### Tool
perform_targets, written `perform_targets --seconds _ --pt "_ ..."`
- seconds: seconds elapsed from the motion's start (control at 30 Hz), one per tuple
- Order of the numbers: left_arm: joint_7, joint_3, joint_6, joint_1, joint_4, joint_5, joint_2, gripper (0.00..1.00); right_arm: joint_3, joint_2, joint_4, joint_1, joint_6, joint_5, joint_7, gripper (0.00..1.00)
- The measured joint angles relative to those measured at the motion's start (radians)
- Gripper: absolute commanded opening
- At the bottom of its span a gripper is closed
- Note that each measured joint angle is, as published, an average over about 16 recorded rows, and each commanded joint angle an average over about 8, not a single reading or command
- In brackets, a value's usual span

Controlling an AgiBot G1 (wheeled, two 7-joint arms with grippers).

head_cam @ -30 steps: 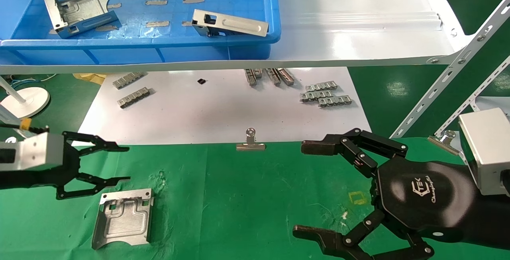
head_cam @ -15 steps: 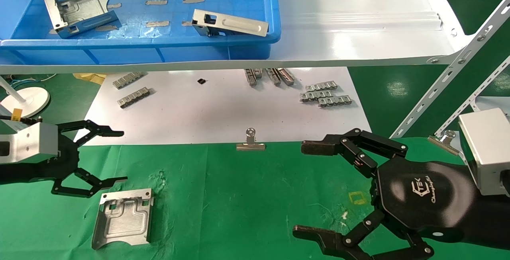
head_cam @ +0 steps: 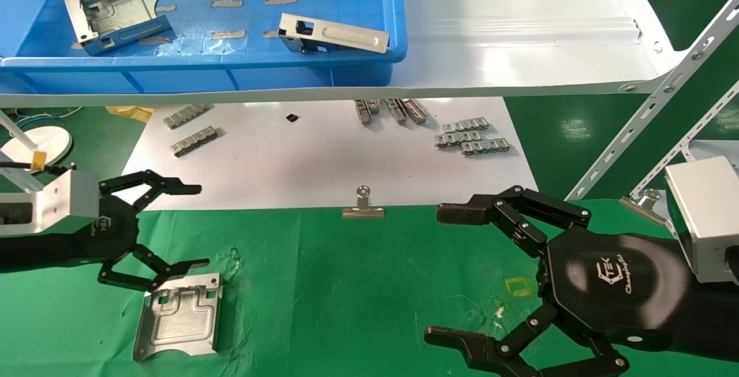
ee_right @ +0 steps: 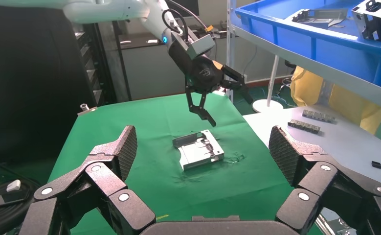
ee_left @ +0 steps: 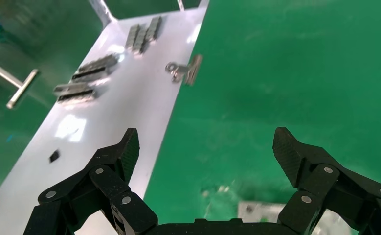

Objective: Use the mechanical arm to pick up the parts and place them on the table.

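Jaws of the left gripper (head_cam: 193, 226) stand released in the head view, empty, spread above the far edge of a silver bracket (head_cam: 179, 314) that lies flat on the green surface (head_cam: 358, 290), its folded flanges up and cut-outs showing. The right gripper (head_cam: 433, 276) hangs high at the right with its jaws released too. Two more brackets (head_cam: 112, 12) (head_cam: 332, 34) sit in the blue tray (head_cam: 242, 71) on the white shelf (head_cam: 519, 36); grey link strips (head_cam: 470, 137) lie on the white sheet (head_cam: 323, 157), and a binder clip (head_cam: 362, 206) marks the cloth's edge. From the left wrist, the left gripper's fingers (ee_left: 122, 156) are wide apart, one over the white sheet, the other over the green cloth. From the right wrist, the bracket (ee_right: 198, 149) rests mid-cloth with open green cloth all round it, the left gripper (ee_right: 225, 100) just above.
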Motion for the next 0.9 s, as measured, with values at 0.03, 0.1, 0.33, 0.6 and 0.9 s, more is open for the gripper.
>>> perform_targets --seconds 0.03,0.1,0.33,0.6,0.9 --pt "-0.015 -0.012 -0.002 0.011 -0.018 -0.004 -0.002 1.0 0.0 0.0 0.0 0.0 0.0 0.0 0.0 1.0" --pt "-0.044 -0.036 -0.005 0.034 -0.055 -0.012 -0.006 1.0 0.0 0.0 0.0 0.0 0.0 0.0 0.0 1.0" --pt "-0.147 -0.121 -0.017 0.112 -0.183 -0.04 -0.021 1.0 0.0 0.0 0.0 0.0 0.0 0.0 0.0 1.0" --pt "-0.265 -0.219 -0.031 0.201 -0.329 -0.071 -0.038 1.0 0.0 0.0 0.0 0.0 0.0 0.0 0.0 1.0" --pt "-0.397 -0.328 -0.047 0.302 -0.494 -0.107 -0.057 1.0 0.0 0.0 0.0 0.0 0.0 0.0 0.0 1.0"
